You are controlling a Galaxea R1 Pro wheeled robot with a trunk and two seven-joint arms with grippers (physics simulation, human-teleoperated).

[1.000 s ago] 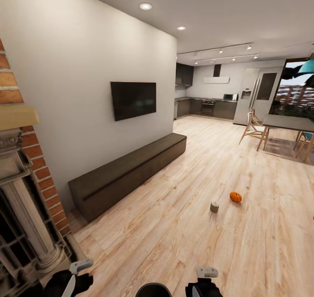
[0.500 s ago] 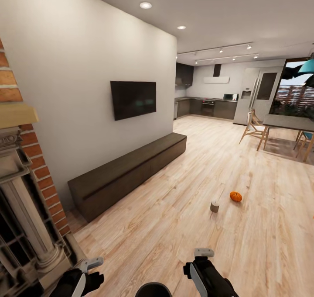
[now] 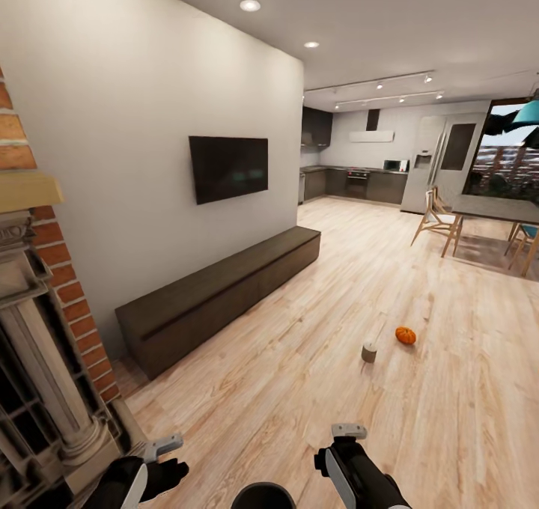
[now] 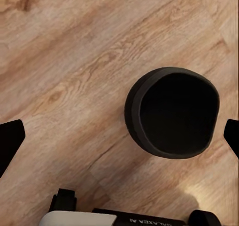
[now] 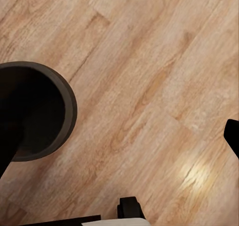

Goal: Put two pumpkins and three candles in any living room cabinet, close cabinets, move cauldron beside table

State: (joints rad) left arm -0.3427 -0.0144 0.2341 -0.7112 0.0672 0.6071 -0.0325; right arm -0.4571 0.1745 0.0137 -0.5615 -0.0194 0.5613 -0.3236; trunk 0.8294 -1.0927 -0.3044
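The left gripper [image 3: 166, 449] is edged a touch inward and the view raised slightly; nothing is grasped, so the task is judged barely begun. Both fingertip pairs are spread wide, empty. One pumpkin [image 3: 405, 334] and candle [image 3: 368, 352] lie ahead; the cauldron [image 4: 172, 112] is cut off below. The cabinet [image 3: 217, 292] is shut.

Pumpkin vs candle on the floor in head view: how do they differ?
Colour: the pumpkin is bright orange, while the candle is dull olive-grey. Shape: the pumpkin is a round, slightly flattened ball; the candle is a squat upright stub with a flat top. Position: the pumpkin lies farther from the robot, the candle nearer and towards the cabinet. Shared: both are tiny, sit apart on the wood floor, outside the cabinet, untouched.
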